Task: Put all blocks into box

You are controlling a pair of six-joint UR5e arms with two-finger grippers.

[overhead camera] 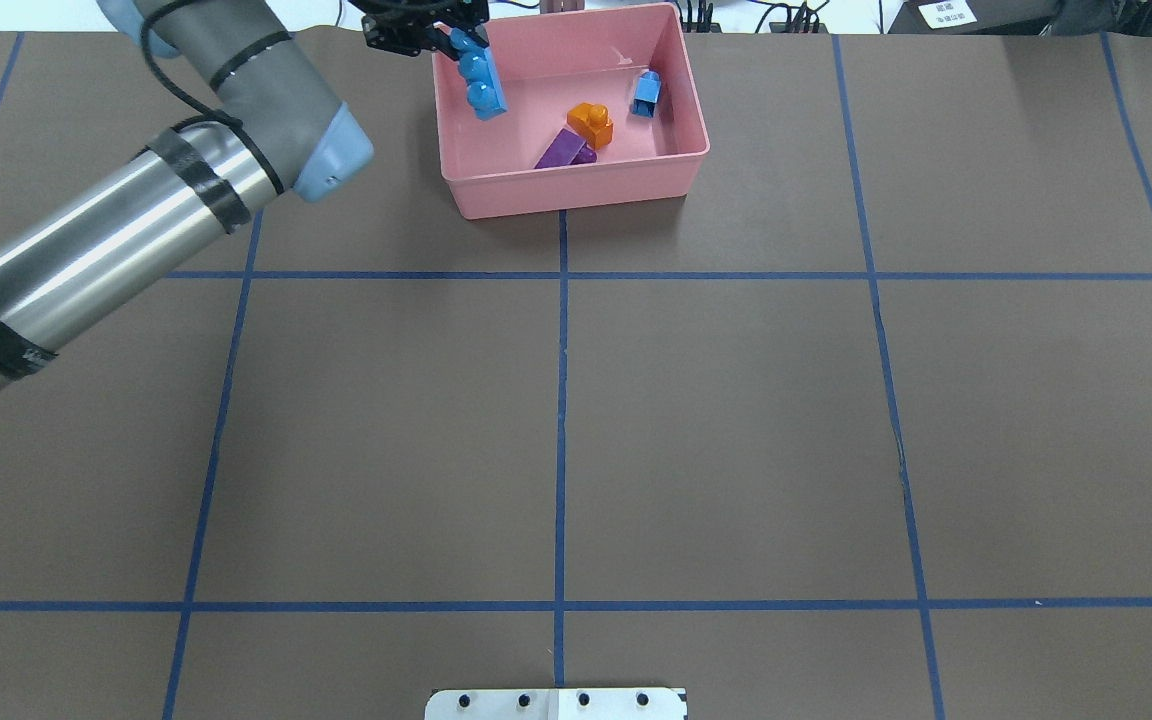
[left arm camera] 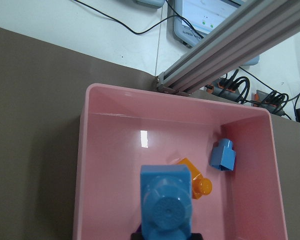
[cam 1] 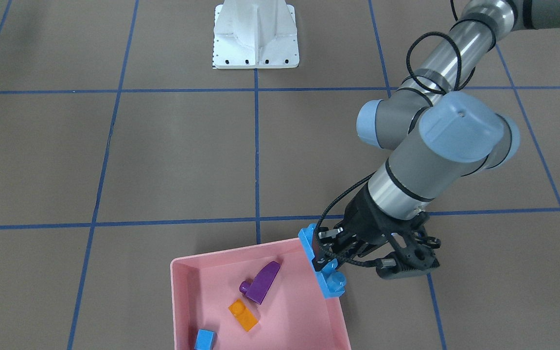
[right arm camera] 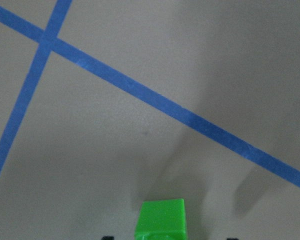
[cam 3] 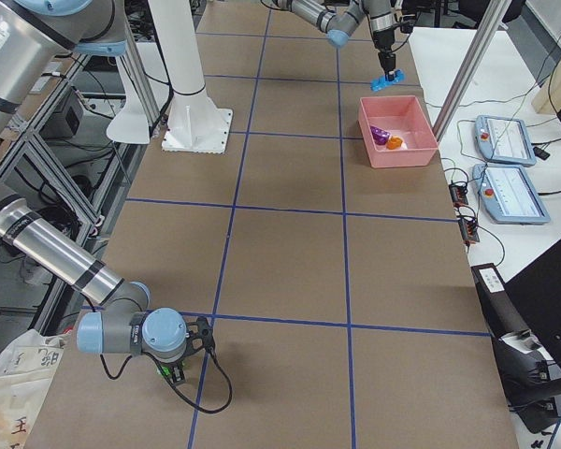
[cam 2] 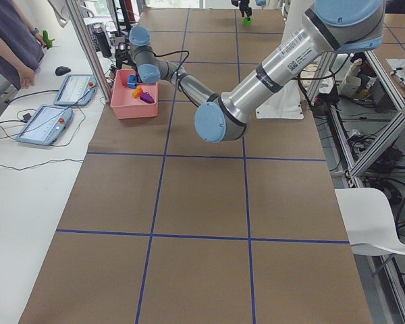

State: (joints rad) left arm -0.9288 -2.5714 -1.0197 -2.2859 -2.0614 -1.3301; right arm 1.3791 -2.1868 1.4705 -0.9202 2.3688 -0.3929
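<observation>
1. Left end effector (cam 1: 326, 257) clamped on long blue block (cam 1: 334, 283), right over box (cam 1: 178, 306) rim, table's (cam 1: 163, 160) far side.
2. Purple block (cam 1: 264, 282), orange block (cam 1: 243, 315), small blue block (cam 1: 205, 339) inside.
3. Right end effector (cam 3: 175, 372) by green block (right arm camera: 161, 217); grip unclear.

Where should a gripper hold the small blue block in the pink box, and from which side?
Grip the small blue block across the flat sides of its body, straight down from above. It seems to lie on its side, stud pointing away from the robot, clear of the orange block. The box wall beside it looks close, so open little.
</observation>
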